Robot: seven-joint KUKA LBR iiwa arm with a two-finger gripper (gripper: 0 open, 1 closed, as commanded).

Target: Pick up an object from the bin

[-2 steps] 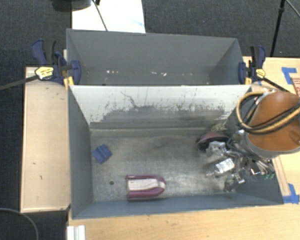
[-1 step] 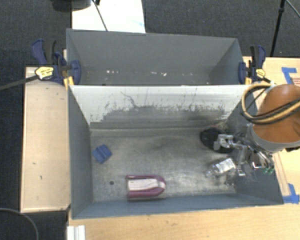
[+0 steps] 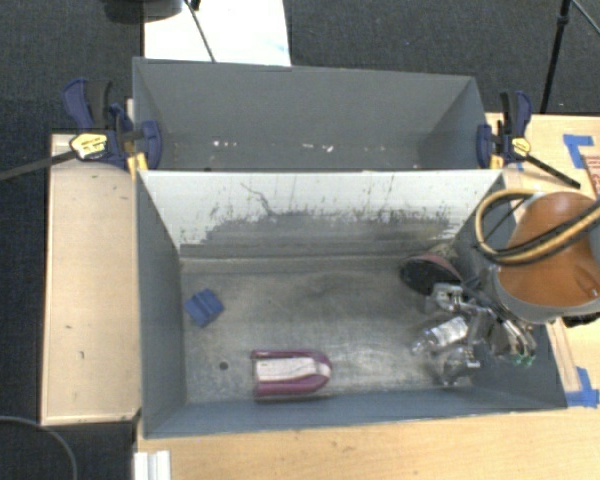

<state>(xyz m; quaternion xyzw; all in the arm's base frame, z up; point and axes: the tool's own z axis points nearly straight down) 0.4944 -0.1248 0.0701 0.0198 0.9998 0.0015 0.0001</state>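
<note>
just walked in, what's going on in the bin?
The arm reaches in from the right, with its gripper low at the right end of the grey bin. A dark rounded thing with a pinkish edge lies nearest, just behind the gripper. A purple and white oblong thing near the front wall and a small blue block on the left lie well apart from it.

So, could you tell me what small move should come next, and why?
Probably a short shift toward the back wall: the gripper sits low at the right end of the bin, and the nearest thing, a dark rounded object, lies just beyond it.
</note>
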